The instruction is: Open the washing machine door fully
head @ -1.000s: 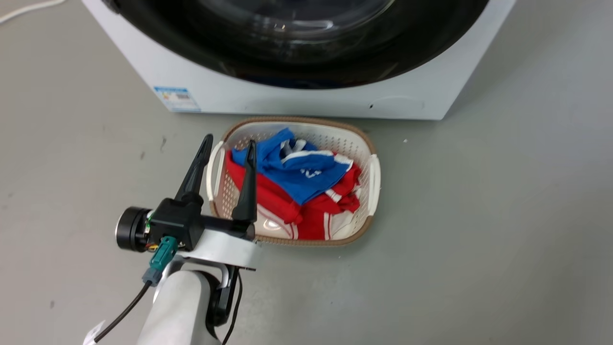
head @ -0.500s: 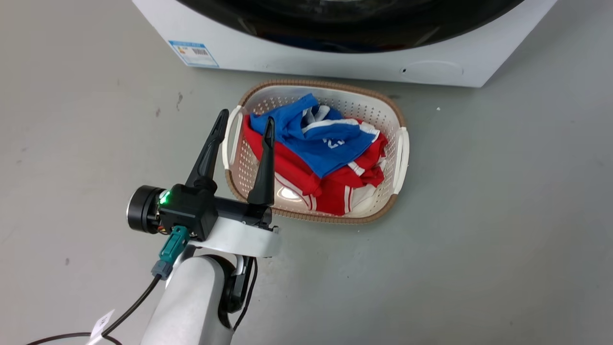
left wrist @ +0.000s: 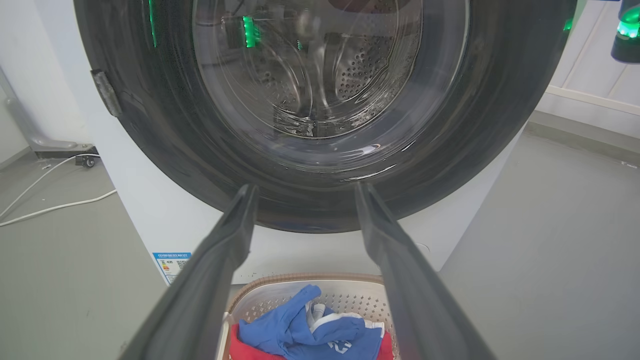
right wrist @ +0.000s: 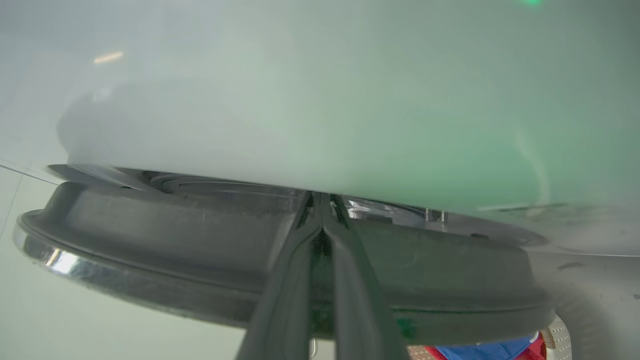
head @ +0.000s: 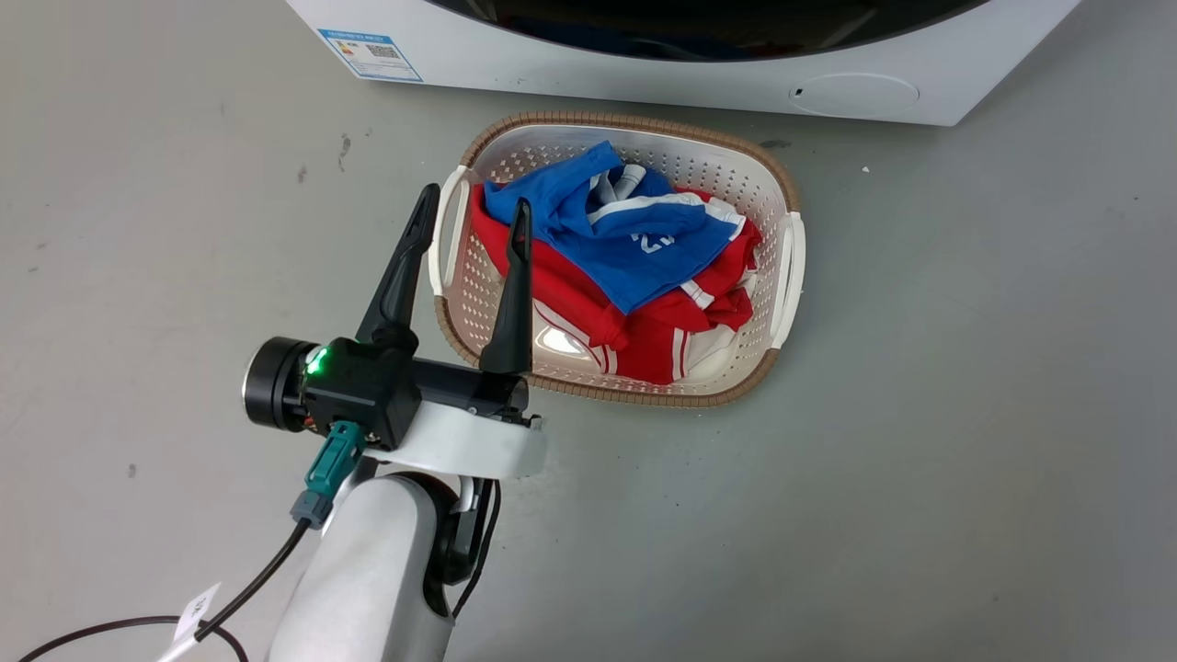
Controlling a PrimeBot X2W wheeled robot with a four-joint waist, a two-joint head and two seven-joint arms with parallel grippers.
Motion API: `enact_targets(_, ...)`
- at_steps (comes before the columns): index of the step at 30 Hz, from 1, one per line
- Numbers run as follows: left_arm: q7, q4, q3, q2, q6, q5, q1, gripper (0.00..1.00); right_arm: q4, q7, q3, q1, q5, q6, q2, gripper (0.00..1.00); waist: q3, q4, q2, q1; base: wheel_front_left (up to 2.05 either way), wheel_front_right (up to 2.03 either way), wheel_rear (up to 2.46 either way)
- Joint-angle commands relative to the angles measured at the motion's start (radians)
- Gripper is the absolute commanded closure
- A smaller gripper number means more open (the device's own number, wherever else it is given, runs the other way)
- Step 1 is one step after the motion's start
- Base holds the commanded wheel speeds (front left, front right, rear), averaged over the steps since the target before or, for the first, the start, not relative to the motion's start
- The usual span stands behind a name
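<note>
The washing machine door (left wrist: 475, 125) has a glossy black rim around a bulging glass bowl, with the steel drum visible through it. In the head view only a black sliver of the door (head: 699, 23) shows at the top edge. My left gripper (head: 476, 197) hangs open above the left rim of the basket, well short of the door, its fingers (left wrist: 210, 280) empty. My right gripper (right wrist: 320, 196) is shut, its tips pushed into the narrow gap between the door's rim (right wrist: 425, 280), seen edge-on, and the white machine front (right wrist: 300, 100).
A white perforated basket (head: 644, 124) with blue and red clothes (head: 634, 267) sits on the grey floor right in front of the machine. A small round white flap (head: 853, 95) marks the machine's lower right. White cables (left wrist: 50, 207) lie on the floor left of the machine.
The head camera has shifted, so machine and basket sit higher and further right in the picture. A green light has come on at my left wrist. The left gripper stays open over the basket's left rim.
</note>
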Motion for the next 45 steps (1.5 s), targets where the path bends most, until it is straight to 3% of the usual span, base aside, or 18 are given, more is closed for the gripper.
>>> enact_targets(1, -0.003, -0.002, 0.000, 0.000, 0.005, -0.001, -0.015, 0.00, -0.006, 0.014, 0.005, -0.011, -0.007, 0.003, 0.008, 1.00, 0.003, 0.000, 0.0000, -0.0001, 0.00, 0.00, 0.00)
enact_targets(19, -0.003, 0.015, 0.006, 0.000, 0.003, -0.004, -0.015, 0.00, -0.102, 0.150, 0.020, 0.098, -0.046, 0.003, 0.028, 1.00, -0.016, -0.026, 0.0000, -0.0001, 0.00, 0.00, 0.00)
enact_targets(33, -0.003, 0.060, 0.019, 0.000, -0.024, 0.003, 0.061, 0.00, -0.212, 0.251, 0.000, 0.325, -0.041, 0.003, 0.058, 1.00, -0.153, -0.020, 0.0000, -0.0001, 0.00, 0.00, 0.00)
enact_targets(45, -0.003, 0.112, 0.021, 0.000, -0.048, 0.001, 0.167, 0.00, -0.383, 0.327, -0.027, 0.612, -0.016, 0.003, 0.139, 1.00, -0.300, -0.013, 0.0000, -0.0001, 0.00, 0.00, 0.00)
